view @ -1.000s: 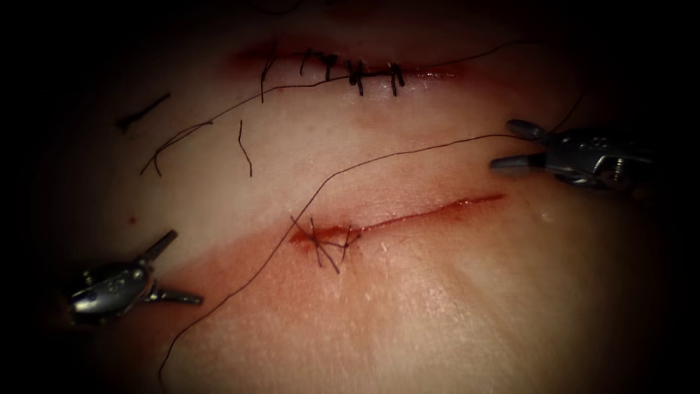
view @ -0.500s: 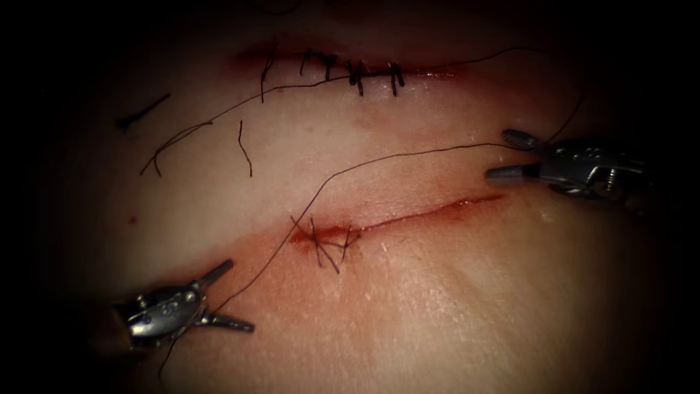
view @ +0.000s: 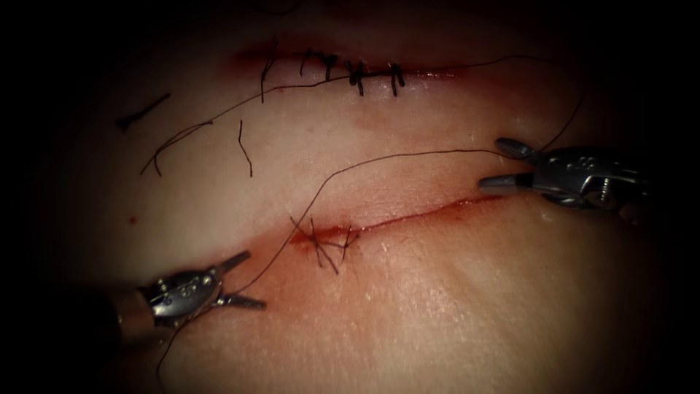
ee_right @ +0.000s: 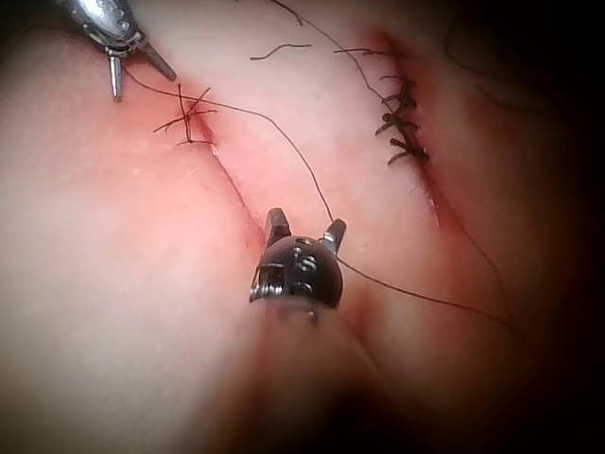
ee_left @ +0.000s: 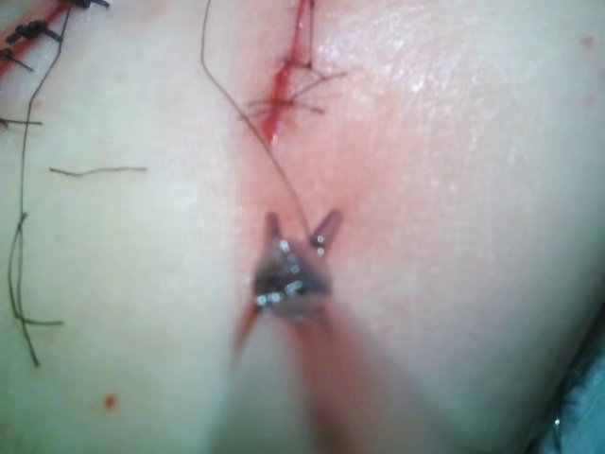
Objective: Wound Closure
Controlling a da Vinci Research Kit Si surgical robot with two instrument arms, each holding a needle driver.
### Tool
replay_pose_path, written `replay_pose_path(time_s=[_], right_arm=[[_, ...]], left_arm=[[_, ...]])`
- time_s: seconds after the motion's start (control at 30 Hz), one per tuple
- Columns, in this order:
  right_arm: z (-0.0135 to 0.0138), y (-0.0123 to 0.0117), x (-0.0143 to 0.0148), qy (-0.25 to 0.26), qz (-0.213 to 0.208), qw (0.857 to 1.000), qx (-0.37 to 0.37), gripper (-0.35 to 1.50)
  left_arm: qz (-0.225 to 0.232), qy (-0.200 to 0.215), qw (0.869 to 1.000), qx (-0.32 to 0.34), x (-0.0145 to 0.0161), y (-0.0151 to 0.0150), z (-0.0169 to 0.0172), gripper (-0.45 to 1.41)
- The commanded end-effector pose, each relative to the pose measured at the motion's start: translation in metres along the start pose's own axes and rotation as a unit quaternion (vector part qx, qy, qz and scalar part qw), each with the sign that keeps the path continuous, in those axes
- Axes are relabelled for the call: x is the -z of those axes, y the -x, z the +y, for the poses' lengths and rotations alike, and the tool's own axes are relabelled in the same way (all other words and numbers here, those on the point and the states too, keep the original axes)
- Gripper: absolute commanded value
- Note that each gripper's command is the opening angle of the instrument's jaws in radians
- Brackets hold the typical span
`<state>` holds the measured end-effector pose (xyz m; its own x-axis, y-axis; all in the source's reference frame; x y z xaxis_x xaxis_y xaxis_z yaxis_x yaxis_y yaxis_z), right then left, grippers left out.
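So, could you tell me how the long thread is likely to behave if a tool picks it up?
Probably limp: the thread drapes in loose curves over the tissue. Likely very light and thin, so it may slip between the open jaws of the left tool.

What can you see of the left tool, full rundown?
The left tool is a small silvery metal needle driver on a thin shaft, coming in low at the left of the endoscope view, left of the cut. Its two slim jaws stand open in a V, pointing toward the stitched end of the cut. The dark thread runs across between the jaws; whether it touches them I cannot tell. The jaws hold nothing. It sits just over the tissue.
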<state>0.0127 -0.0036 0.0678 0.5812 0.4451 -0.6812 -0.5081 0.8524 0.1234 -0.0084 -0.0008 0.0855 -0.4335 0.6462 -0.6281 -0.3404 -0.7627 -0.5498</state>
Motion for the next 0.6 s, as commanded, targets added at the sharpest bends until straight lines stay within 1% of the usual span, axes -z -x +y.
replay_pose_path(time_s=[0.03,0.1,0.23,0.33,0.37,0.5,0.53,0.57,0.6], right_arm=[[-0.0005,0.0003,-0.0007,-0.001,0.0,1.0,-0.001,1.48],[-0.0005,0.0004,-0.0007,-0.002,0.0,1.0,0.0,1.48],[-0.0008,0.0006,-0.0006,-0.001,0.001,1.0,0.0,1.48],[-0.0011,0.0007,-0.0004,-0.003,0.002,1.0,0.001,1.48],[-0.0012,0.0008,-0.0001,-0.003,0.003,1.0,0.002,1.48],[-0.0012,0.0011,0.001,-0.02,0.013,1.0,0.004,1.48],[-0.0011,0.0015,0.002,-0.035,0.021,0.999,-0.002,1.48],[-0.001,0.0017,0.0025,-0.04,0.022,0.999,-0.004,1.48],[-0.0005,0.0024,0.0034,-0.04,0.03,0.999,-0.008,1.48]], left_arm=[[0.001,0.004,1.0,-0.001,-0.0008,0.0005,0.0004,-0.45],[0.0,0.013,1.0,-0.004,-0.0001,-0.0001,0.0009,-0.45],[-0.003,0.003,1.0,-0.021,0.0012,-0.0018,0.0016,-0.45],[-0.004,0.003,1.0,-0.021,0.0023,-0.0037,0.0025,-0.45],[-0.005,0.005,1.0,-0.026,0.003,-0.0052,0.0033,-0.45],[-0.008,0.009,0.999,-0.034,0.0038,-0.0087,0.0049,-0.45],[0.0,0.012,0.999,-0.037,0.0041,-0.0109,0.0057,-0.45],[0.005,0.014,0.999,-0.038,0.0042,-0.012,0.006,-0.45],[0.019,0.019,0.999,-0.039,0.0042,-0.0146,0.0065,-0.45]])
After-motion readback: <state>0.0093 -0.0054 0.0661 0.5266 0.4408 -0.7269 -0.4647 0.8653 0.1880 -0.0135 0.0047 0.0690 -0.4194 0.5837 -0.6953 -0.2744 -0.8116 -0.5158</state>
